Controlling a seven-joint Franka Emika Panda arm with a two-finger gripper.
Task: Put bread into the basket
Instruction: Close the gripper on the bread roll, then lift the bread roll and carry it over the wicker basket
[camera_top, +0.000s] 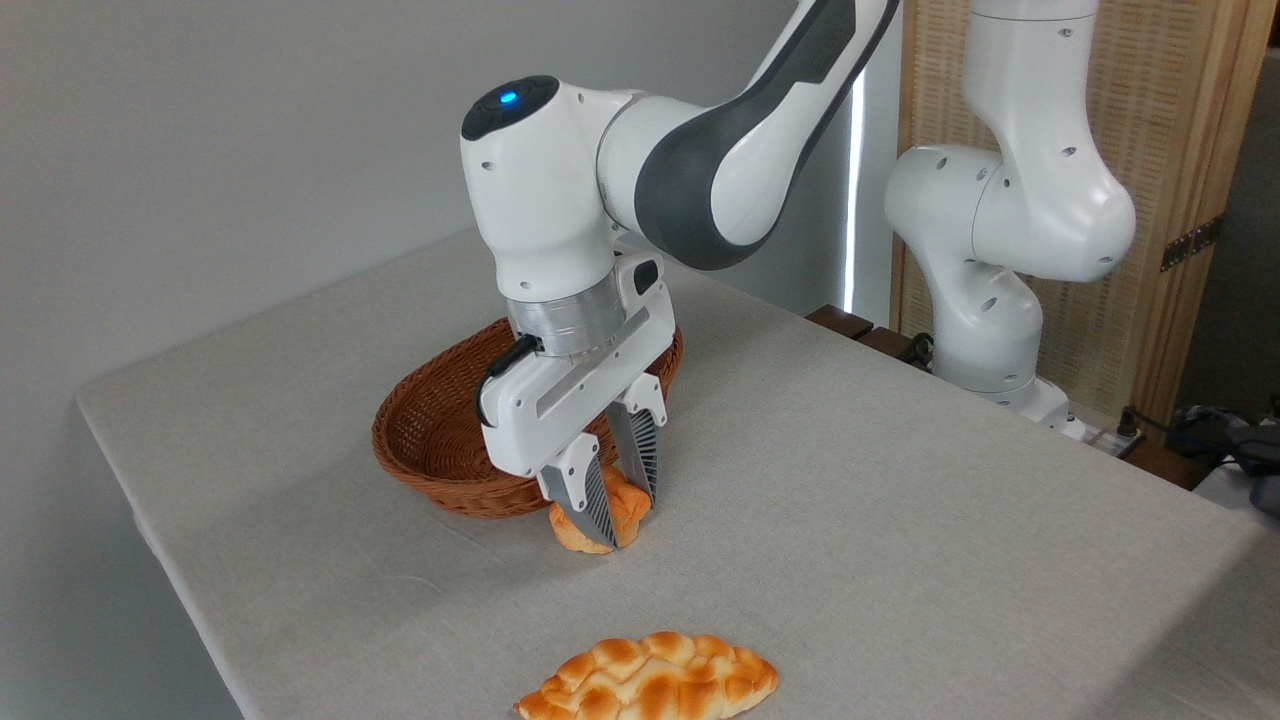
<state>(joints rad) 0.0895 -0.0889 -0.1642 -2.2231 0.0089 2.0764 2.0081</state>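
The bread (622, 513), a small orange-golden bun, sits between the two ribbed fingers of my gripper (622, 520), which is shut on it. The bun is squeezed and rests at or just above the cloth. Directly behind it stands the brown wicker basket (430, 430), its near rim touching or almost touching the bun. The gripper body hides the basket's right half.
A long flat braided golden loaf (650, 680) lies at the table's front edge. The arm's white base (985, 330) stands at the back right. A grey cloth (900, 520) covers the table; its left edge drops off past the basket.
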